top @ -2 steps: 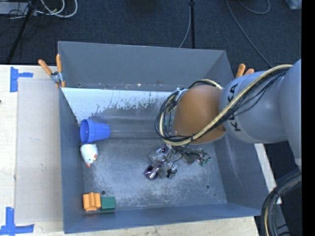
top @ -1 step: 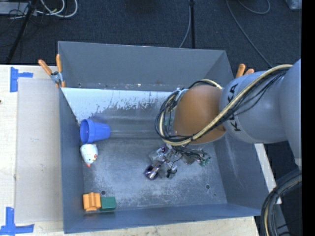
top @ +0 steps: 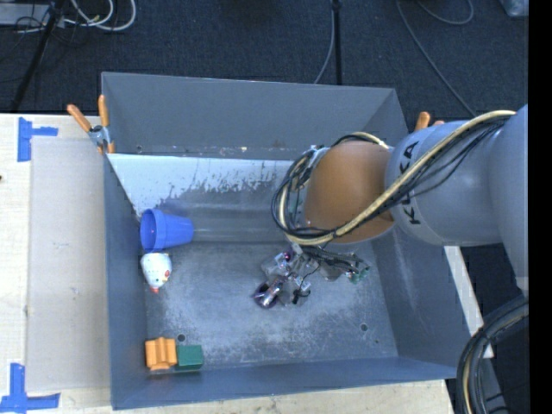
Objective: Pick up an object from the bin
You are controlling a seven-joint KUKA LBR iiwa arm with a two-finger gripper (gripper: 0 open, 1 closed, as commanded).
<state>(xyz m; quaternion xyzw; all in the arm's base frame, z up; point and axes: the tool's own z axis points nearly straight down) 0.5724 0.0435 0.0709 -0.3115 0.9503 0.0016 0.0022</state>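
The gripper (top: 278,291) is seen low over the floor of the grey metal bin (top: 259,123), near the middle and a little toward the front wall. Whether it is spread or pressed together cannot be told, since its end is read only as a small knot of metal parts, and no thing can be made out in it. Above it the rounded orange cover (top: 345,192) of the wrist and the looped cables (top: 289,201) are seen, and the grey arm (top: 466,188) is brought in from the right.

Only bare floor is judged to lie under the gripper. The things that can be picked are all found on the left side, well apart from it. A blue plastic cup (top: 166,228) is lying on its side near the left wall. A small white rounded toy with a red mark (top: 156,271) is placed just in front of the cup. An orange block (top: 159,353) is touching a green block (top: 190,356) in the front left corner.

For this step to be done well, a closing on bare floor should be avoided, and the gripper should be carried to the left first. The white toy is probably the easiest choice, as it lies free. The cup may roll when it is touched, and little room is left around the blocks by the walls.
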